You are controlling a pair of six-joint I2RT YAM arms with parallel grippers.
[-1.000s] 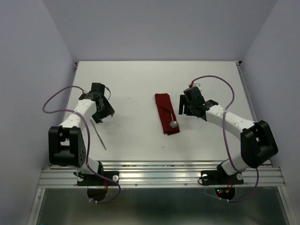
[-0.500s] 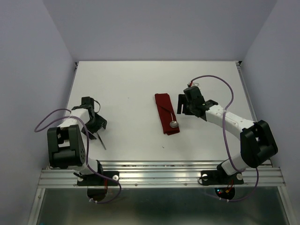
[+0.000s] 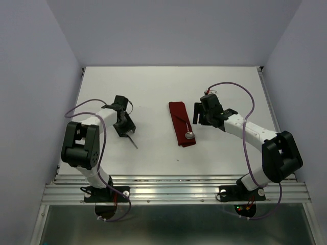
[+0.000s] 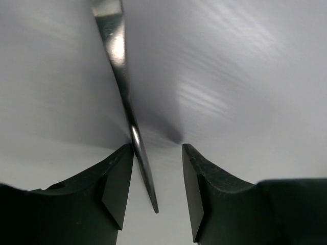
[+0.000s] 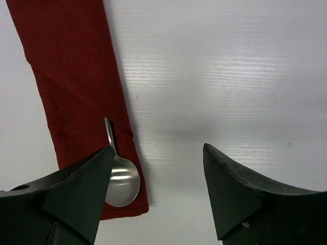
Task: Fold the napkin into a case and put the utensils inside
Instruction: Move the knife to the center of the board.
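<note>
The napkin is folded into a narrow dark red case at the table's middle. A spoon lies with its handle tucked into the case and its bowl showing at the near end. My right gripper stands open just right of that end, nothing between its fingers. The thin straight utensil lies left of the case. My left gripper straddles its end, jaws apart. The utensil touches the left finger, with a gap to the right one.
The white table is bounded by grey walls at the back and both sides. An aluminium rail runs along the near edge. Purple cables loop beside each arm.
My left gripper dropped toward the near left, then swung right toward the middle. The thin utensil shifted right with it. The right arm, case and spoon stayed put.
</note>
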